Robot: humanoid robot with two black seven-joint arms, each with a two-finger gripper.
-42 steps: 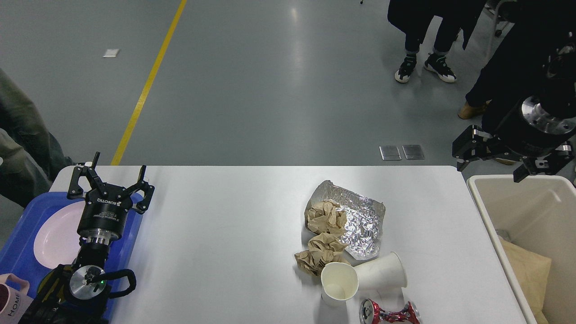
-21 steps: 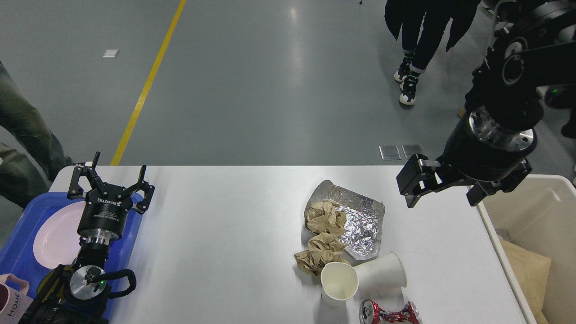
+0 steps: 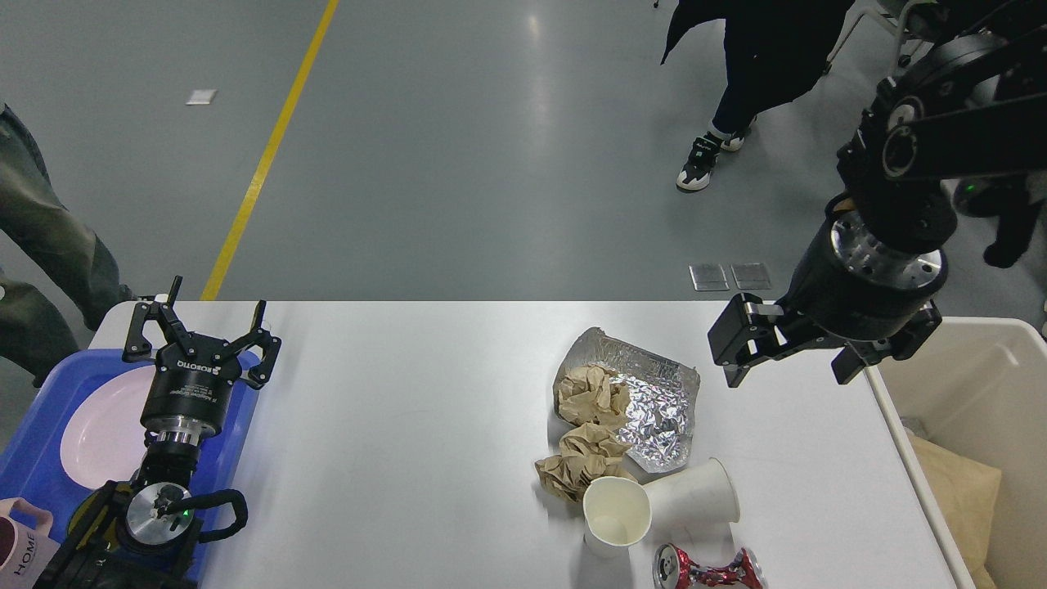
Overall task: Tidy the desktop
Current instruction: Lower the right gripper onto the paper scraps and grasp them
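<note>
The white desktop fills the lower half of the view. On its right half lie a crumpled silver foil bag, two wads of brown paper, an upright white paper cup, a second cup lying on its side and a crushed red can. My right gripper is open and empty, hanging over the desktop's right part, right of the foil bag. My left gripper is open and empty, above the blue tray's right edge.
A blue tray at the left edge holds a pink plate, with a pink mug by it. A beige bin stands off the right edge with brown paper inside. People stand beyond the table.
My right arm has swung left from above the bin to over the desktop's right part. A person behind has walked left. The left arm has not moved.
</note>
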